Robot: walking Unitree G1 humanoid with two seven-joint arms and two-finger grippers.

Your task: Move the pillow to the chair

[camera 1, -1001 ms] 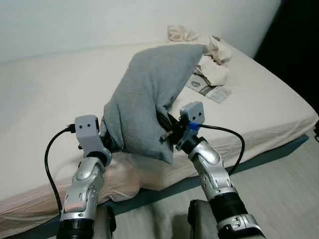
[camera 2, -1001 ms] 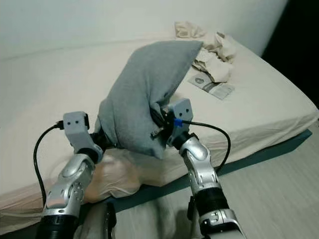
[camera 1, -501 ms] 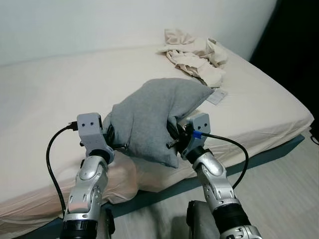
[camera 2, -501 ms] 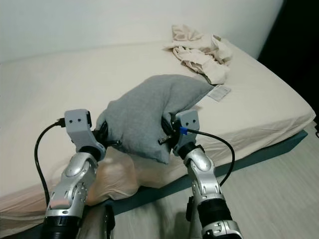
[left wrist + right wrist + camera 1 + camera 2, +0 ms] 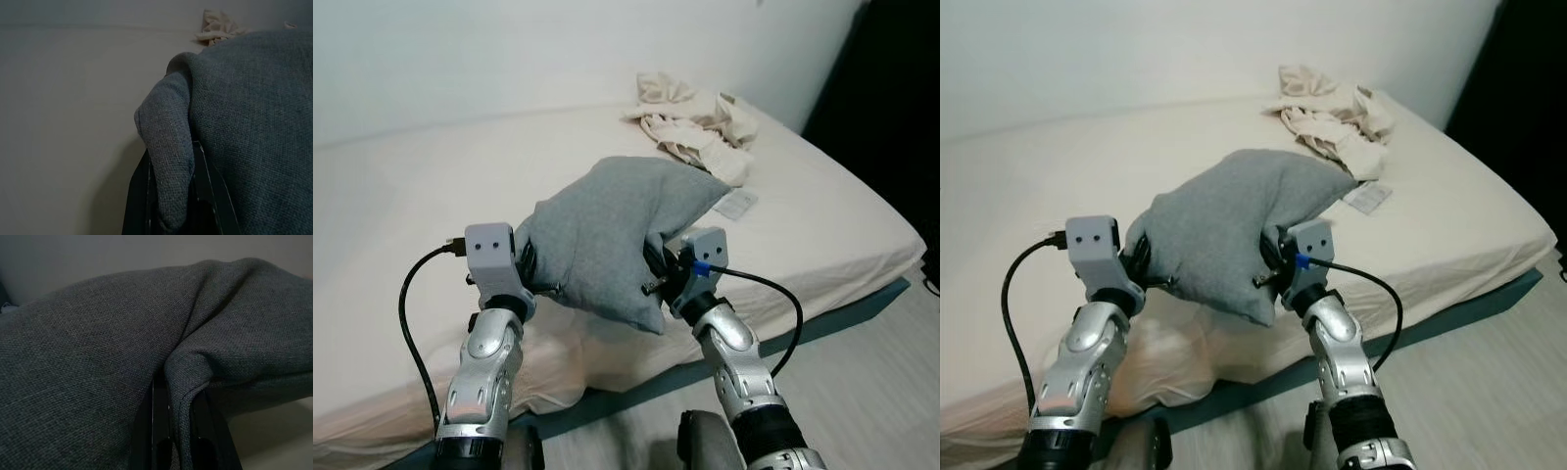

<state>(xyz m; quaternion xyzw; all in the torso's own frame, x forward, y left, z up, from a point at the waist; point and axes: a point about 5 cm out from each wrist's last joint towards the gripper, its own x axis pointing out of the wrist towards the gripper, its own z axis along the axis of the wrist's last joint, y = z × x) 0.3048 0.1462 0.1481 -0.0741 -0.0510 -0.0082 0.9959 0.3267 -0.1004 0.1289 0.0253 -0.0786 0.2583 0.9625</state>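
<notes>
Gripping a grey pillow above the bed

Holding the grey pillow (image 5: 612, 230) off the mattress, both arms are working at chest height before the cream bed (image 5: 401, 186). The left gripper (image 5: 171, 196) is pinching a fold at one edge of the pillow, its black fingers (image 5: 139, 196) pressing on either side of the fabric, while the right gripper (image 5: 178, 435) is clamping a fold at the opposite edge. Crumpled beige cloth (image 5: 690, 117) is lying near the bed's far corner, with a paper (image 5: 736, 204) just beside it

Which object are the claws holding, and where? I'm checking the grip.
The gray pillow, pinched by fabric folds at its near edge: left claw on one side, right claw on the other.
</notes>
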